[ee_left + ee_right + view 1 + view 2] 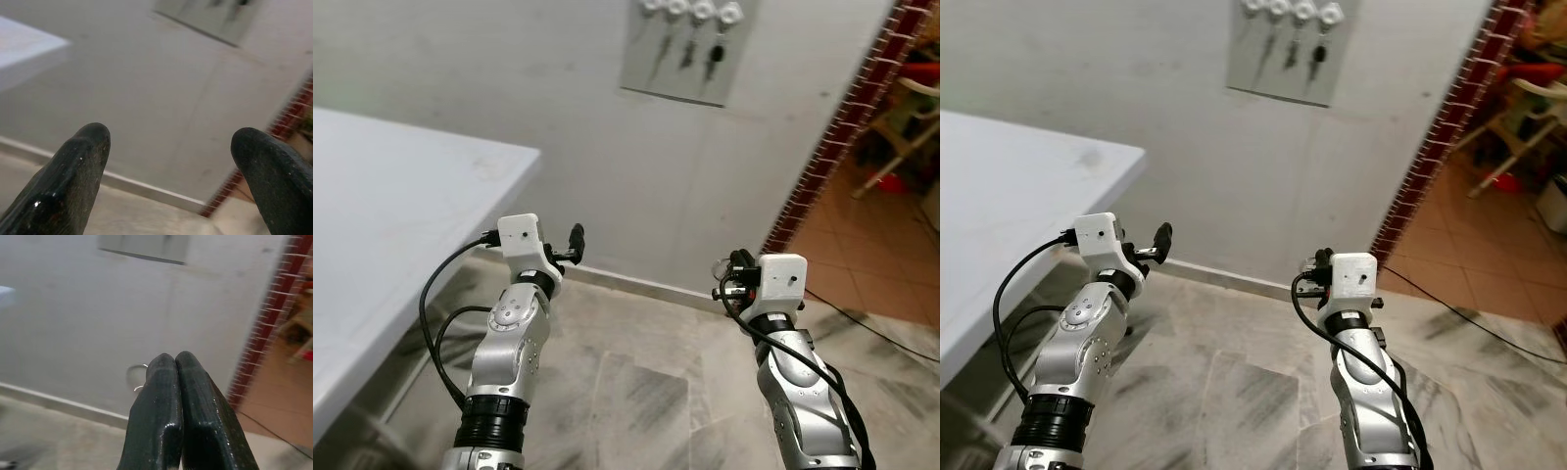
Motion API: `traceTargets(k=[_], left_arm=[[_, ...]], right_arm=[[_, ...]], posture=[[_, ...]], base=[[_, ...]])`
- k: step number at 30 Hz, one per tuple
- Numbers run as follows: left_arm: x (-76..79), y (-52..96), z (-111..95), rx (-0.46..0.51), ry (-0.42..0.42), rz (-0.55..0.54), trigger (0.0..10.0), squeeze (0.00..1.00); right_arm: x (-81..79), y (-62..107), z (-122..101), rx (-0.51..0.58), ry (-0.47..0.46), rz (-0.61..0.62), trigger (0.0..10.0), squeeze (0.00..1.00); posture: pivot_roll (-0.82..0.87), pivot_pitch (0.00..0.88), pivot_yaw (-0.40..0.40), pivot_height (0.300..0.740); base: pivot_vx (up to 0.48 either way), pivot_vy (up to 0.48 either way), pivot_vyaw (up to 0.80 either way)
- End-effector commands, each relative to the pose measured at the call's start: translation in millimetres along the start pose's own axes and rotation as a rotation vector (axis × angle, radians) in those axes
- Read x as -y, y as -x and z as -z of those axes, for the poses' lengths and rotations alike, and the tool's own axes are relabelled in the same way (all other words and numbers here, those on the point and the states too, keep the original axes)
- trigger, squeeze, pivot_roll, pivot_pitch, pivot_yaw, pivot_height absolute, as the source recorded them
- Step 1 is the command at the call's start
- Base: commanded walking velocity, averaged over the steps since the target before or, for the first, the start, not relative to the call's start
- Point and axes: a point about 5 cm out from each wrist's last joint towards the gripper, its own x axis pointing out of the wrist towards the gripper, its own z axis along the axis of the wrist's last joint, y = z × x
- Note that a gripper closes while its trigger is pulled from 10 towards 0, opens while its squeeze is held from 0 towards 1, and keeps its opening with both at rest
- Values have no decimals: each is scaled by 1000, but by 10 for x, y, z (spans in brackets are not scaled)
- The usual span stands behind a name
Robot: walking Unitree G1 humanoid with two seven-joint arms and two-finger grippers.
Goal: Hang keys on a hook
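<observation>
Here the carrying step is shown, with the hook panel yet to be reached. At far left, a white flat-topped bench (401, 196) is seen against the pale grey wall (558, 88). The left hand (576, 238), on its silver arm, is held out toward the wall with its two long black fingers (73, 171) spread wide and nothing between them. High on the wall, between the two arms and well above both, a grey rectangular panel (651, 73) carrying a row of white round hooks (703, 12) is mounted; dark keys (715, 59) are already hung from several of them.

To the right, the right hand (720, 279) is pressed fully together, and a thin silver key ring (137, 377) is seen projecting from beside its fingertips in the right wrist view; the ring is judged to be pinched there. The keys themselves cannot be made out.

For the step to be done well, the ring should be kept firmly pinched while the right arm is raised and the panel approached. The loop is best left exposed beyond the fingertips and brought square to a free hook. At far right, a red brick edge (832, 127) and terracotta tiled floor (862, 245) are noted.
</observation>
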Motion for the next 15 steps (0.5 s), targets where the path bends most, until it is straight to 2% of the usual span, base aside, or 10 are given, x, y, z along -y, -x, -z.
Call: traceTargets(k=[1,7,11,15], left_arm=[[-47,6,-59,17,-13,-17,10000,0],[-18,17,-40,8,5,-4,10000,0],[-17,20,-37,5,15,-5,10000,0],[-15,37,-38,4,12,-1,10000,0]], right_arm=[[-42,-17,-69,25,-21,-5,10000,0],[10,-13,-51,-9,-105,55,10000,0],[53,-18,-76,0,-90,88,10000,0],[100,5,-84,4,-120,94,10000,0]], posture=[[53,0,-69,740],[51,0,-68,740],[49,0,-67,740],[47,10,-57,740]], base=[[0,0,0],[0,0,0],[0,0,0],[0,0,0]])
